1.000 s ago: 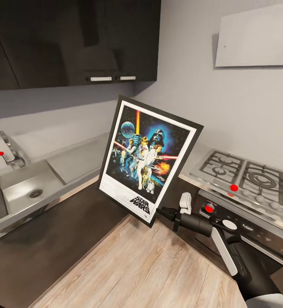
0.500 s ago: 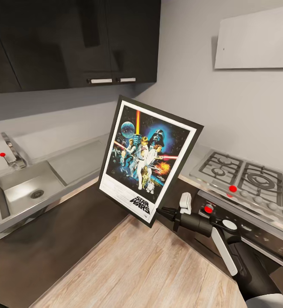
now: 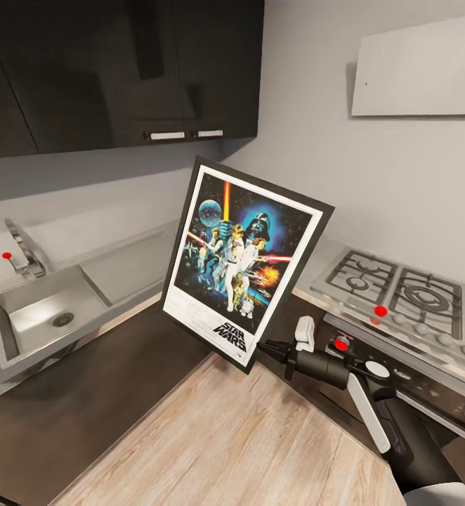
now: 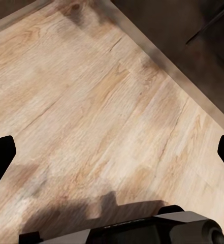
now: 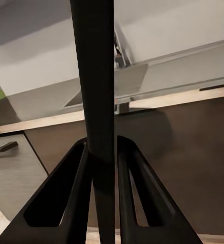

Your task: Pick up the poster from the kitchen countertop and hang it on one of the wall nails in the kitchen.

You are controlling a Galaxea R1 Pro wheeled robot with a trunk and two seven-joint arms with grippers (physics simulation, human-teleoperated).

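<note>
Poster: upright, slightly tilted, held in the air above the wood floor, before the countertop corner. Right gripper: clamped on its lower corner. Left gripper: spread wide, holding nothing. Nearby: 1 sink, 1 hob.

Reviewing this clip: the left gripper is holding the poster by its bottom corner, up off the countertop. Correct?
Not quite: the right gripper holds the poster by its bottom corner, off the countertop. The head view shows it; the right wrist view shows both fingers clamping its edge.
</note>
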